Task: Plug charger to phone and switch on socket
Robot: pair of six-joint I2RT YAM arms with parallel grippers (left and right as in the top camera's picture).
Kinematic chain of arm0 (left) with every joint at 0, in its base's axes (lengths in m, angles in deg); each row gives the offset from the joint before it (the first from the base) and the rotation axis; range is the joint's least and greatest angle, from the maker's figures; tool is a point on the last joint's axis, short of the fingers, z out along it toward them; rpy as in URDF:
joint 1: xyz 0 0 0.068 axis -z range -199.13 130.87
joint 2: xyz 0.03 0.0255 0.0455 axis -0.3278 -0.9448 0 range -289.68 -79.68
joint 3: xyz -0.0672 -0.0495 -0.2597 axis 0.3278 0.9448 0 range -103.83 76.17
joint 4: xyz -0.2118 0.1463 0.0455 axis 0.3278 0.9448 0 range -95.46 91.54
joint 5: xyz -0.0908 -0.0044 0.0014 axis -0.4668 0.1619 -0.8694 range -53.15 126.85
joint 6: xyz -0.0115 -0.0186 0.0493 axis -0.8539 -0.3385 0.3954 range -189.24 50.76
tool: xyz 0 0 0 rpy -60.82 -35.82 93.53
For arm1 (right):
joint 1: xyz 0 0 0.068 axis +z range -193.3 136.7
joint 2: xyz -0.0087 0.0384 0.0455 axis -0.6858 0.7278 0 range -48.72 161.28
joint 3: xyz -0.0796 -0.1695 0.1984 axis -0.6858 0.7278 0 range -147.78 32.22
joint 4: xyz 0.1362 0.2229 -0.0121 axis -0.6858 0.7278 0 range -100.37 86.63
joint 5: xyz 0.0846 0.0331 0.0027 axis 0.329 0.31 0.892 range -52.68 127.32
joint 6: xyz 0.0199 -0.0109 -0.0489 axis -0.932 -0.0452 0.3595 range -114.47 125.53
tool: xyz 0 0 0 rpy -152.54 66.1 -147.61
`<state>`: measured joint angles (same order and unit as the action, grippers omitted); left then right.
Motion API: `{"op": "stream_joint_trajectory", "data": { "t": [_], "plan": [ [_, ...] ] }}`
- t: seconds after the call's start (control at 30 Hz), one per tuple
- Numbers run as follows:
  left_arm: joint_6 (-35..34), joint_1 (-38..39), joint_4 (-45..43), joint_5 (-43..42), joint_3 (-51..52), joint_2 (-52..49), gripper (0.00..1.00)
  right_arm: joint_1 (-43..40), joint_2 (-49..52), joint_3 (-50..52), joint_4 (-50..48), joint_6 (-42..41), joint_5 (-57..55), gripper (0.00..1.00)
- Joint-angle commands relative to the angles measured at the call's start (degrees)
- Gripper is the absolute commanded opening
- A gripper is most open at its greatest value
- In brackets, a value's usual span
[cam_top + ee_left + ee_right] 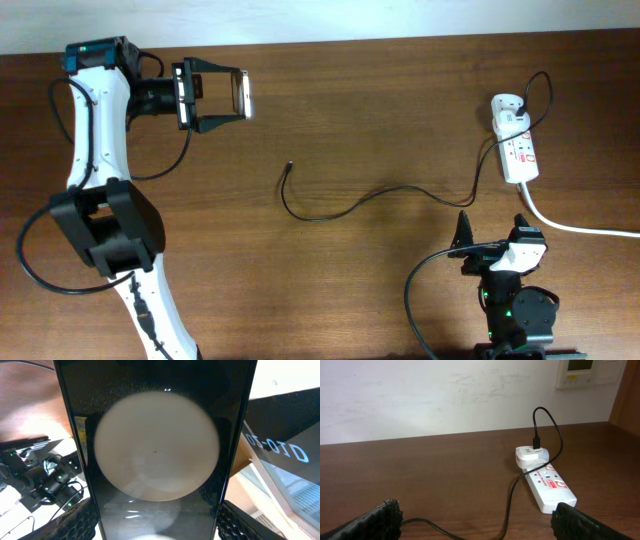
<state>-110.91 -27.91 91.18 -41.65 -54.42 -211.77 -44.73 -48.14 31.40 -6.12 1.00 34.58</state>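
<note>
My left gripper (pixel 222 96) is shut on the black phone (pixel 241 93) and holds it on edge above the table at the far left. In the left wrist view the phone (pixel 157 455) fills the frame, with a white round patch on its face. The black charger cable (pixel 345 208) lies across the middle of the table; its plug tip (pixel 288 167) lies free. Its white adapter block (pixel 505 108) sits in the socket (pixel 520 156) at the far right. My right gripper (pixel 493 242) is open and empty, near the socket's front end (pixel 550 491).
The socket's thick white cord (pixel 580 228) runs off to the right edge. A white wall (pixel 445 395) stands behind the table's far edge. A wall control panel (pixel 581 372) hangs at upper right in the right wrist view.
</note>
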Motion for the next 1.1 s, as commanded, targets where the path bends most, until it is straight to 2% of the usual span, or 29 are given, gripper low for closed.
{"op": "stream_joint_trajectory", "data": {
  "t": [0.0,0.33,1.07],
  "plan": [
    [-0.5,0.2,0.1,0.8,0.1,1.9,0.0,0.4,-0.4,0.5,0.2,-0.2,0.1,0.99],
    [2.7,6.0,0.1,2.9,0.1,1.9,0.0,0.4,-0.4,0.5,0.2,-0.2,0.1,0.99],
    [2.7,9.0,0.1,2.9,0.1,1.9,0.0,0.4,-0.4,0.5,0.2,-0.2,0.1,0.99]
  ]
}}
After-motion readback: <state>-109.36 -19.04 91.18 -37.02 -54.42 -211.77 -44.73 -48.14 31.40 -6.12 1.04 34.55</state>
